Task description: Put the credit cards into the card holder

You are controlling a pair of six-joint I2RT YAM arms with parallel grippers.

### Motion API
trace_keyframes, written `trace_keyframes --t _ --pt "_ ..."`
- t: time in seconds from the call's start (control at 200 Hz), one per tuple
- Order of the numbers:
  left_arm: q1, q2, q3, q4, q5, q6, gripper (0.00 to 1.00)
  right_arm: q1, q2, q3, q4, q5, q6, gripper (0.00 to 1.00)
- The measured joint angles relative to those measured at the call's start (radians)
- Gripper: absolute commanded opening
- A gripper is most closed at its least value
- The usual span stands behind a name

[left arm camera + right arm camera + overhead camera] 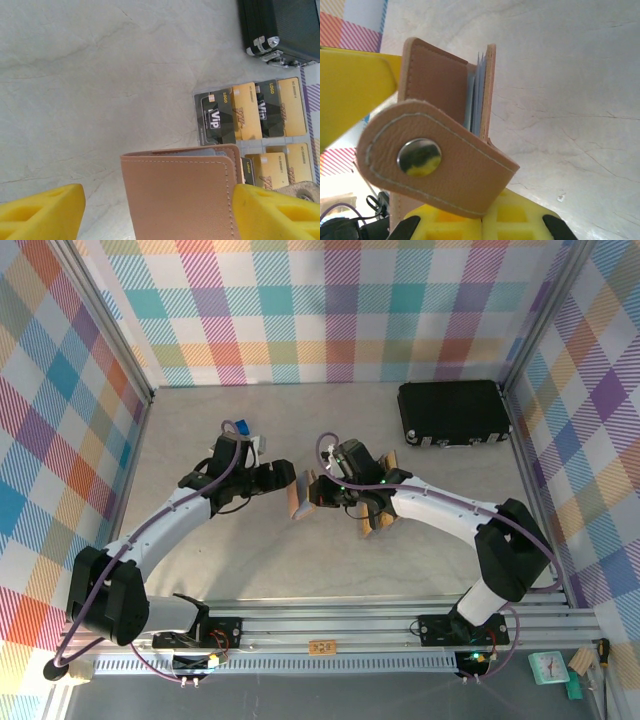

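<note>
Upright mid-table: card holder (300, 498), clasp tab pinched by the closed right gripper (480, 222), body between the left gripper's (157, 200) spread fingers. From the left wrist: credit cards (250, 115) in rows on the table (75, 75) just behind, lower row partly hidden by the holder. Black case (280, 25) beyond, cut off.

You're looking at a card holder (180, 200) of matt, tan, stitched leather-like material with a shiny metal snap (419, 156), glossy plastic-looking credit cards (250, 112), a smooth matt marbled tabletop (100, 75), and a black case (285, 22) that seems finely ribbed, its latches (262, 44) bright metal.
</note>
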Motion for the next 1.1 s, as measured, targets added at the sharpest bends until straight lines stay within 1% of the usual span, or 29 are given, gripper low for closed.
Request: trace_keyframes --t 0.185,0.31,0.515,0.65,0.745,0.87,1.1 --pt "0.0 -0.014 0.0 0.0 -0.008 0.002 0.8 0.002 0.016 0.004 -0.029 0.022 -0.006 0.0" --pt "-0.003 -0.013 0.0 0.0 -0.008 0.008 0.85 0.003 0.03 0.009 -0.032 0.028 -0.009 0.0" --pt "-0.038 0.036 0.003 -0.02 -0.024 0.034 0.85 0.003 0.04 0.019 -0.037 0.032 -0.009 0.0" --pt "-0.051 0.097 0.013 -0.074 -0.071 0.051 0.77 0.003 0.04 0.019 -0.04 0.035 -0.009 0.0" --pt "-0.051 0.102 0.011 -0.109 -0.124 0.051 0.71 0.003 0.04 0.019 -0.039 0.044 -0.008 0.0" --pt "-0.051 0.098 -0.007 -0.111 -0.189 0.04 0.62 0.003 0.04 0.014 -0.031 0.051 0.007 0.0" --pt "-0.051 0.09 -0.078 -0.114 -0.271 0.018 0.4 0.003 0.051 -0.089 0.085 0.037 0.081 0.0"
